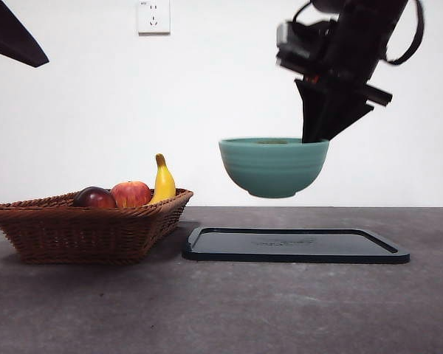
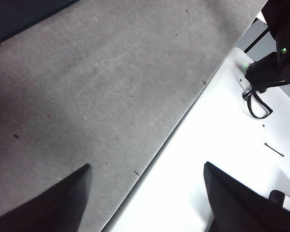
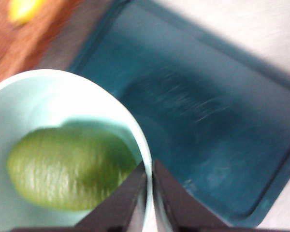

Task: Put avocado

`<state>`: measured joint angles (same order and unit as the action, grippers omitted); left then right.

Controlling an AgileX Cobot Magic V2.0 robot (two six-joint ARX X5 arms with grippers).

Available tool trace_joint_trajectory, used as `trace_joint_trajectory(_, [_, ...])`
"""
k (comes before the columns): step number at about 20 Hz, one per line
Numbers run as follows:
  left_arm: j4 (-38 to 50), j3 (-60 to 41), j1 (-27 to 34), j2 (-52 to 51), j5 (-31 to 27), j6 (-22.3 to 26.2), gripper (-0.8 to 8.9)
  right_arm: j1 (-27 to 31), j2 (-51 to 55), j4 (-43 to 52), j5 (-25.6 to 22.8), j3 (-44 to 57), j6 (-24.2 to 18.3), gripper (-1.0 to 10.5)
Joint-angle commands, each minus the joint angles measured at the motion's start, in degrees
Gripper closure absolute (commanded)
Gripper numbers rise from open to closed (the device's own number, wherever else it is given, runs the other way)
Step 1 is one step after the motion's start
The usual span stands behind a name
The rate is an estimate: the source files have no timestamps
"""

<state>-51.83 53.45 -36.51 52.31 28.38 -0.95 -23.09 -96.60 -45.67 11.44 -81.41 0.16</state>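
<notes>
My right gripper (image 1: 315, 137) is shut on the rim of a teal bowl (image 1: 273, 167) and holds it in the air above the black tray (image 1: 295, 245). In the right wrist view the gripper (image 3: 150, 170) pinches the bowl's rim (image 3: 144, 145), and a green avocado (image 3: 70, 167) lies inside the bowl. In the front view the avocado shows only as a thin sliver at the bowl's rim. My left gripper (image 2: 147, 171) is open and empty over the grey table near its edge; in the front view it shows only as a dark tip (image 1: 11, 35) at the top left.
A wicker basket (image 1: 81, 228) stands left of the tray and holds a dark red-purple fruit (image 1: 94, 197), a red apple (image 1: 131, 193) and a banana (image 1: 163, 181). The basket and banana (image 3: 23, 8) show blurred in the right wrist view. A wall socket (image 1: 153, 16) is behind.
</notes>
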Motion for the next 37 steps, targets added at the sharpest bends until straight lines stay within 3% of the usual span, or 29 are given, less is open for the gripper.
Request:
trace_joint_trajectory(1, [0.5,0.7,-0.4,0.3,0.2,0.3,4.41,1.3,-5.3,0.0,0.1,-4.9,-0.7,9.3])
trace_joint_trajectory(7, [0.4,0.7,-0.4,0.3,0.2,0.3,4.41,5.3,-16.2,4.3,0.1,-9.0,-0.8,9.3])
trace_joint_trajectory(14, [0.4,0.7,-0.4,0.3,0.2,0.3,4.41,5.9,-18.2,4.4,0.3,-9.0,-0.8,9.3])
trace_joint_trajectory(17, [0.4,0.7,-0.4,0.3,0.2,0.3,4.41,5.9,-18.1,4.0,0.3,-9.0,-0.7,8.3])
trace_joint_trajectory(20, [0.4,0.7,-0.4,0.3,0.2,0.3,4.41,5.9,-17.2,3.4,-1.0,-9.0,-0.6,8.1])
trace_joint_trajectory(25, [0.5,0.7,-0.3,0.3,0.2,0.3,4.41,6.4,-7.0,-0.4,-1.3,-9.0,-0.6,7.8])
trace_joint_trajectory(28, [0.9,0.7,-0.3,0.3,0.2,0.3,4.41,6.0,2.2,-6.2,1.8,-9.0,-0.7,7.8])
trace_joint_trajectory(31, [0.8,0.7,-0.3,0.3,0.2,0.3,4.41,3.9,13.1,-10.4,2.0,-7.8,-0.8,7.8])
trace_joint_trajectory(37, [0.9,0.7,-0.3,0.3,0.2,0.3,4.41,-1.1,36.6,-10.1,3.7,9.7,1.1,7.8])
